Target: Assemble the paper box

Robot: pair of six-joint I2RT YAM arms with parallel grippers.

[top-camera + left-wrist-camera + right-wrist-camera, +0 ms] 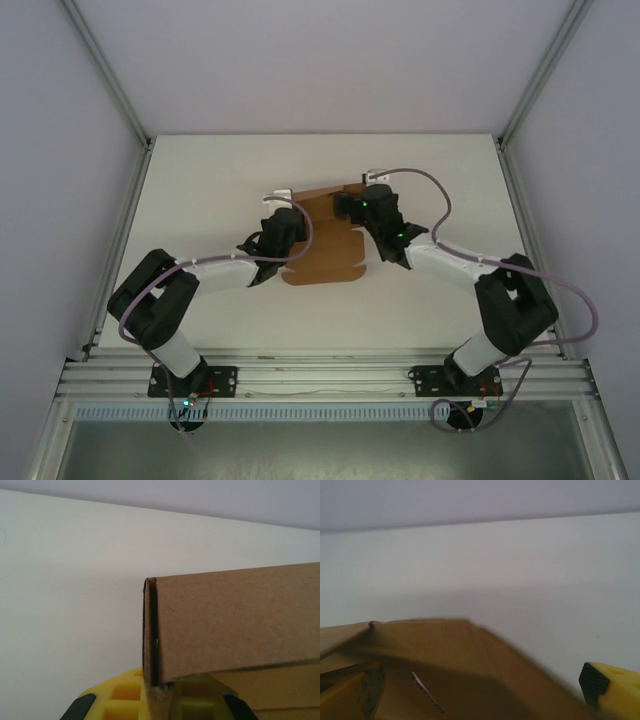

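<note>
Top view looks down from high near side; wrist views hug paper box (325, 240), shared by all

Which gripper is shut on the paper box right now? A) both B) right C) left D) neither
C: in the left wrist view the left gripper is closed on a folded wall of the paper box, while the right gripper stands wide open over the cardboard.

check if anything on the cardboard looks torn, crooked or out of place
Nothing looks torn or misplaced. The paper box is half folded: the left pincer pinches its doubled-over wall, and the right pincer stands open over the opposite side.
</note>
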